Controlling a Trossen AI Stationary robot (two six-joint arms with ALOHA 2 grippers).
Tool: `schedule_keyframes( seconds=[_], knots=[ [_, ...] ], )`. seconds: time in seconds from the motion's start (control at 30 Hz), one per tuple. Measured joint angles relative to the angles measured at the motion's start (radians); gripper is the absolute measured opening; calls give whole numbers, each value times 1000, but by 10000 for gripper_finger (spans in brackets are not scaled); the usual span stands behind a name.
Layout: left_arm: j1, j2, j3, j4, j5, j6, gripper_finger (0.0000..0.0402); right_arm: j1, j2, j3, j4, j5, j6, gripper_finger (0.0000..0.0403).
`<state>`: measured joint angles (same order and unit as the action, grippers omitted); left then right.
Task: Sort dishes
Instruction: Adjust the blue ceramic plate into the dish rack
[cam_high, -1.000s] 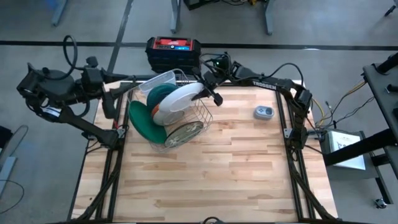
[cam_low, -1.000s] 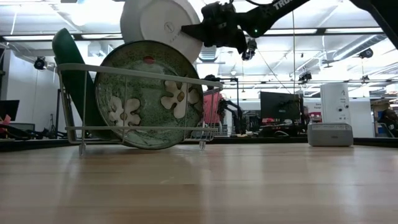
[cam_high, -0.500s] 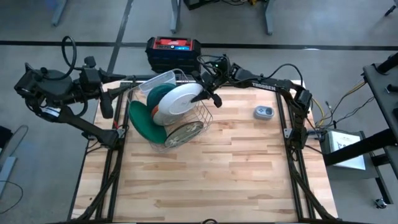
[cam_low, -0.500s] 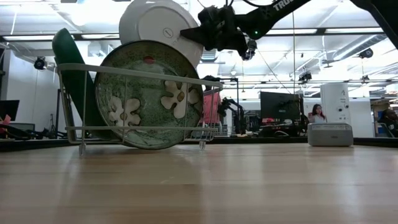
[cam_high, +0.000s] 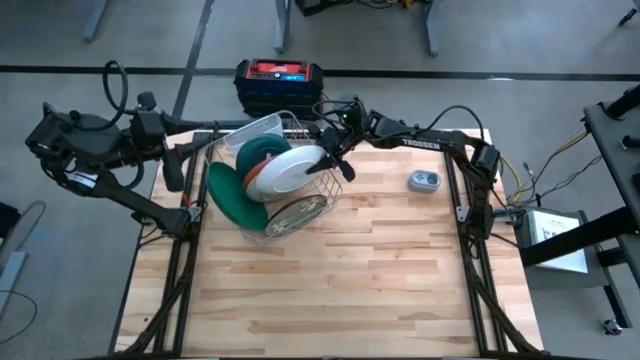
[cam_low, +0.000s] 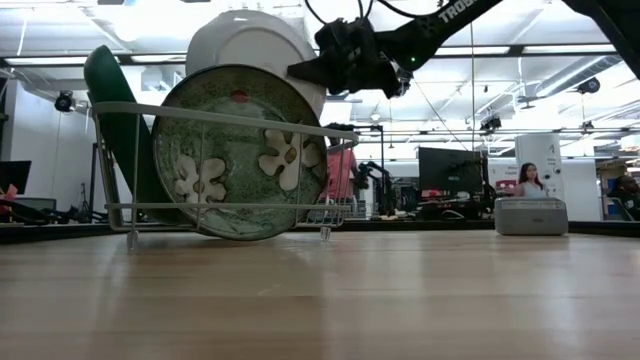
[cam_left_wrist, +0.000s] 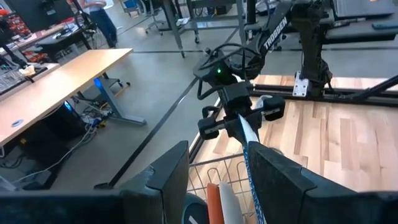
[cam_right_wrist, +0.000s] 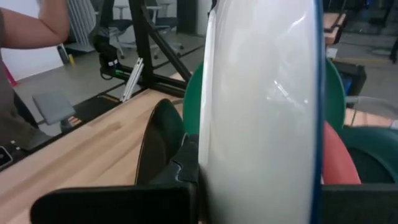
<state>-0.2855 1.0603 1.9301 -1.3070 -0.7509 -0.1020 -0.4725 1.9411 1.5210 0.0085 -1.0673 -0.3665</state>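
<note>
Pale butcher-block table (cam_high: 350, 270), strips of light wood running across, dark frame rails along both sides. Resting on it at the far left: silver wire rack (cam_high: 318, 190), feet planted on the wood in the low view (cam_low: 130, 238), loaded with dishes standing on edge. Sitting over at the far right, well apart from the rack: small grey round device (cam_high: 423, 181). Showing as a pale boxy shape from table height (cam_low: 531, 216).

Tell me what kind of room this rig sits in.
Probably a robotics lab or open workshop: a long light wooden workbench on a bare grey floor, dark computer monitors on desks behind, and strip ceiling lights overhead.
</note>
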Motion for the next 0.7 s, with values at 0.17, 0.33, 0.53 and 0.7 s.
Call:
schedule_keyframes(
  seconds=[0.17,0.33,0.53,0.7],
  knots=[
    [0,-6,-42,0,0,-8,155,12,1,-6,-7,50,-19,25],
    [0,-9,-59,0,0,-16,155,22,18,-7,1,47,-19,25],
    [0,-12,-61,0,0,-16,155,31,55,-11,20,54,-10,25],
    [0,-21,-61,-1,0,-16,155,39,101,-11,32,46,0,25]
  ],
)
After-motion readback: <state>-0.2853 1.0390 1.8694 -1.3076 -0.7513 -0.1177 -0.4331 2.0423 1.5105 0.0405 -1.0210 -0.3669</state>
